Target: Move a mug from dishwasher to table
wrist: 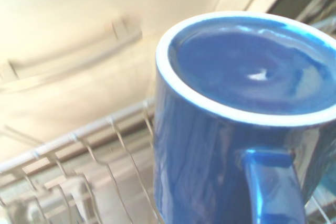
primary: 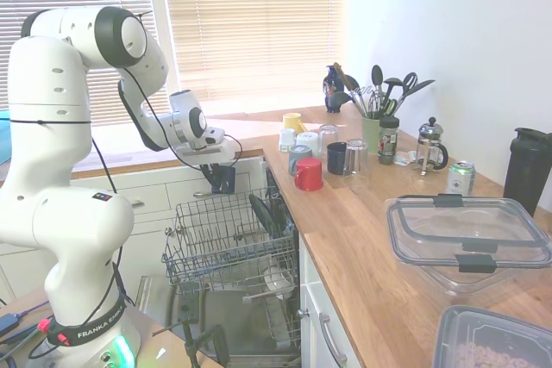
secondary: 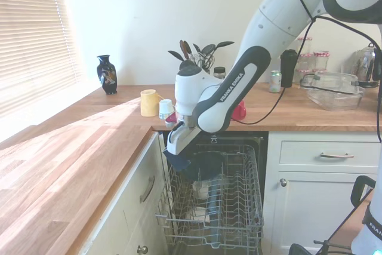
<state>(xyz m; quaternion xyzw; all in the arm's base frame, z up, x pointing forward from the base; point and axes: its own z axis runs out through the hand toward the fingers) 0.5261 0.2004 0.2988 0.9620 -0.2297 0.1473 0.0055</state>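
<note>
A dark blue glossy mug (primary: 223,180) hangs upside down just above the back left corner of the dishwasher's grey wire rack (primary: 226,234). My gripper (primary: 217,170) is shut on it. The second exterior view shows the mug (secondary: 177,160) under the gripper (secondary: 178,147), close to the white cabinet front and over the rack (secondary: 239,207). Close up in the wrist view, the mug (wrist: 231,129) shows its pale-rimmed base and its handle, with rack wires behind it. The wooden table (primary: 362,230) runs along the right of the dishwasher, above rack level.
Near the table's edge stand a red mug (primary: 308,174), a navy mug (primary: 336,159), a yellow mug (primary: 293,121) and glasses. Further along are a utensil pot (primary: 375,131), a French press (primary: 430,146), a can (primary: 461,178) and clear tubs (primary: 466,239). Dishes sit in the rack.
</note>
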